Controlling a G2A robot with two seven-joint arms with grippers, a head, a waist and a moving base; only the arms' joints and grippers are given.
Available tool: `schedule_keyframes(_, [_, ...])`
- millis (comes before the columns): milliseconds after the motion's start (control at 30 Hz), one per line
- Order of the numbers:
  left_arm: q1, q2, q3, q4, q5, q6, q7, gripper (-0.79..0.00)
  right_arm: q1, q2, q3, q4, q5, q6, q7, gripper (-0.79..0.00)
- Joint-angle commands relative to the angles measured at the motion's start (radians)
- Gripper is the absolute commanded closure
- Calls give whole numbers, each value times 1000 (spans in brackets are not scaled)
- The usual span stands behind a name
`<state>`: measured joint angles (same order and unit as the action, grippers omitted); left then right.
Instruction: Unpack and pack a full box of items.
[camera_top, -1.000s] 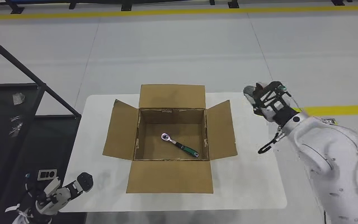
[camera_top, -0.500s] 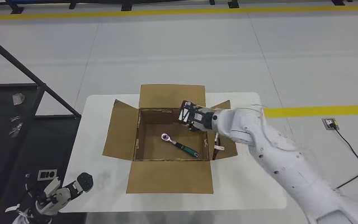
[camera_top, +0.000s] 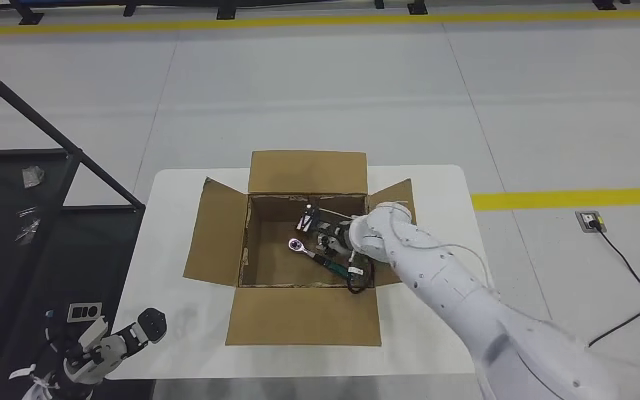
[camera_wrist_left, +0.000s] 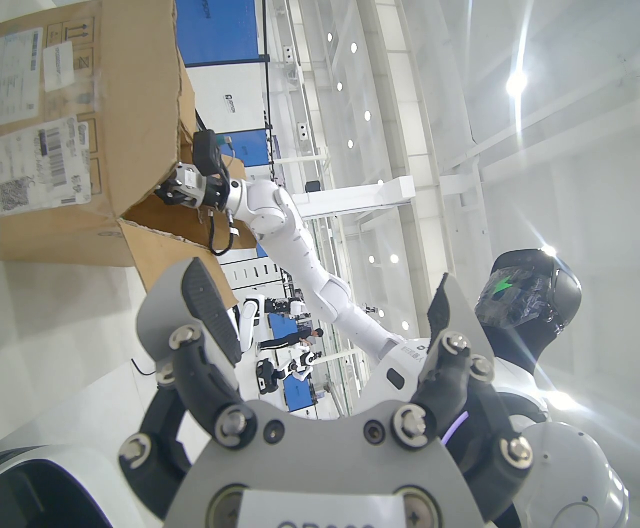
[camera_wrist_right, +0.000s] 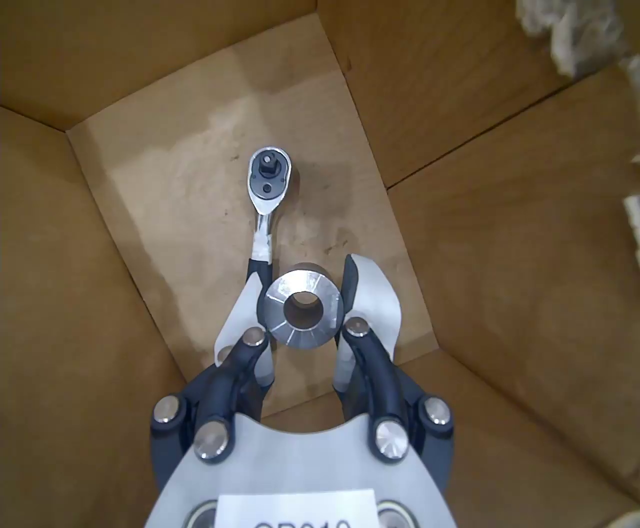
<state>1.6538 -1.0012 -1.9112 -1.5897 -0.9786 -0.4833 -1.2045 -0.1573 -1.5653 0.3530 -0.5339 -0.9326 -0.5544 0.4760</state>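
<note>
From above, the right gripper (camera_top: 318, 232) is down inside the open box (camera_top: 308, 170) on the table (camera_top: 440, 320), just over the wrench (camera_top: 299, 245) on the box floor. The left gripper (camera_top: 150, 322) hangs off the table's near corner.

In the left wrist view its jaws are spread wide and empty.

In the right wrist view the jaws are clenched on a metal ring (camera_wrist_right: 302, 310), right above the wrench handle.

This looks like packing. The next move would be to lower the ring beside the wrench, then release it.

A second ago this arm was out past the table's right edge. The wrench has not moved.
</note>
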Motion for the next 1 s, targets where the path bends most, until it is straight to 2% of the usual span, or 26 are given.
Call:
schedule_keyframes(0, [0, 0, 0, 0, 0, 0, 0, -785, 8, -24, -6, 55, -3, -3, -18, 0])
schedule_keyframes(100, [0, 0, 0, 0, 0, 0, 0, -785, 19, -56, -13, 116, -11, -6, -35, 0])
schedule_keyframes(167, [0, 0, 0, 0, 0, 0, 0, -785, 26, -74, -17, 146, -19, -6, -46, -179])
schedule_keyframes(400, [0, 0, 0, 0, 0, 0, 0, -785, 44, -117, -18, 230, -39, -10, -74, -314])
schedule_keyframes(533, [0, 0, 0, 0, 0, 0, 0, -785, 54, -132, -15, 259, -45, -23, -86, -351])
schedule_keyframes(800, [0, 0, 0, 0, 0, 0, 0, -785, 76, -147, -8, 276, -67, -56, -139, -351])
schedule_keyframes(900, [0, 0, 0, 0, 0, 0, 0, -785, 88, -146, -3, 261, -76, -101, -191, -376])
schedule_keyframes(967, [0, 0, 0, 0, 0, 0, 0, -785, 93, -139, 1, 249, -83, -171, -256, -385])
